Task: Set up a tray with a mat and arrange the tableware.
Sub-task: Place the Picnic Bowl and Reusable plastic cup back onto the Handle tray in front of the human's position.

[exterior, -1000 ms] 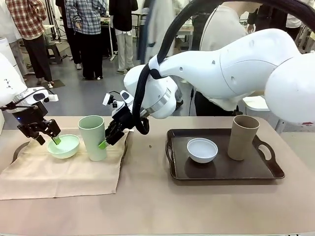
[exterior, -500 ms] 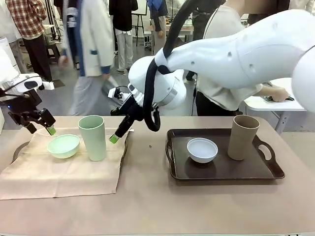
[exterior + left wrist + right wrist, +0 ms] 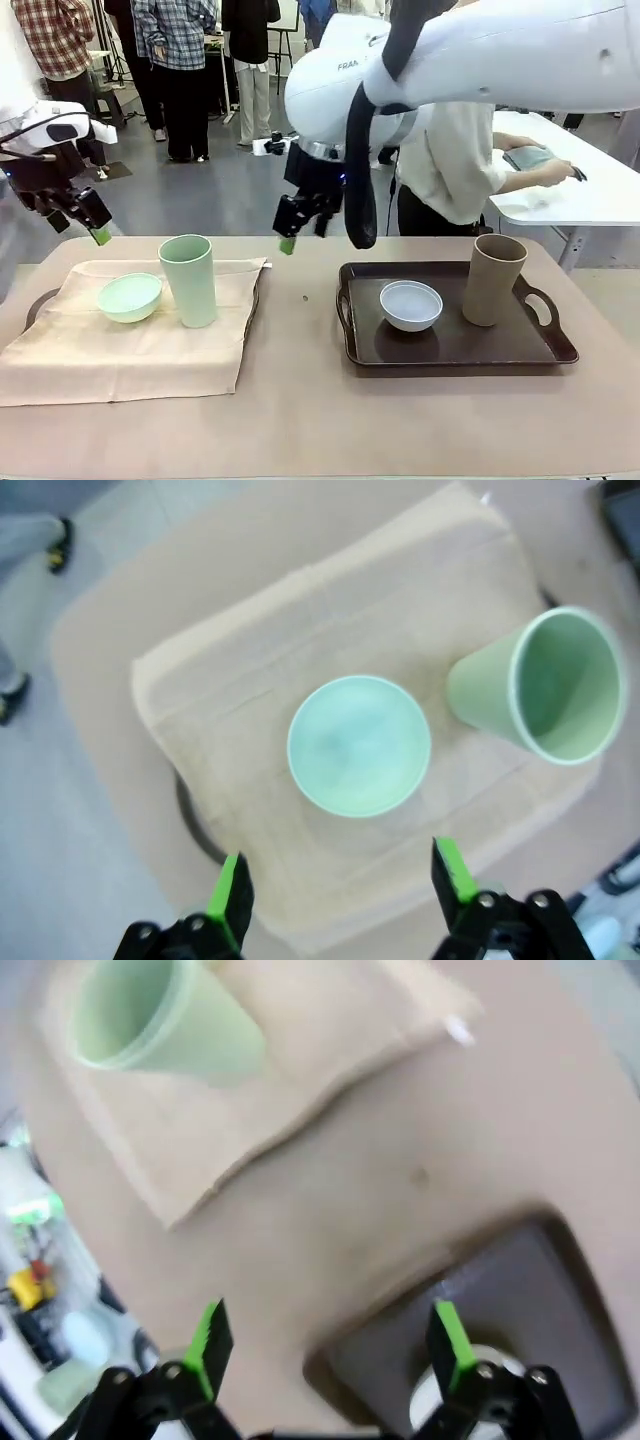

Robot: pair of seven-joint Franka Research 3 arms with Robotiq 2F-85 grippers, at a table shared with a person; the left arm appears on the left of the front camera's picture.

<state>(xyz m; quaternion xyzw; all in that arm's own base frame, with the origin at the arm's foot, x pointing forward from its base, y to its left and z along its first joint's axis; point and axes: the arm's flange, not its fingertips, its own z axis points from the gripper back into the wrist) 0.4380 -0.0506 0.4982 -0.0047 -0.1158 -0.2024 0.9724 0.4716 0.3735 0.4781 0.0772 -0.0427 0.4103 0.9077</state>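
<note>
Two bowls, two tall cups, two trays and one mat sit on the counter [image 3: 320, 420]. The pale green bowl [image 3: 130, 297] and pale green cup [image 3: 188, 280] stand side by side, just apart, on the beige cloth mat [image 3: 130, 355]. The mat is soft and a little rumpled, and it is draped over the covered tray [image 3: 36, 303], whose dark rim peeks out at the left. The white bowl [image 3: 411, 305] and tan-brown cup [image 3: 493, 279] stand in the open tray [image 3: 450, 352], which is dark and rectangular with cut-out handles. All four pieces look matte and smooth, and the cups taper toward the base.

Both pincers are released and carry nothing. The left pincer [image 3: 78, 228] hangs above the mat's far-left corner. The right pincer [image 3: 305, 233] hangs in the air between the mat and the open tray.

The left wrist view looks straight down into the hollows of the green bowl and cup. The blurred right wrist view catches a corner of the mat and a corner of the open tray.
</note>
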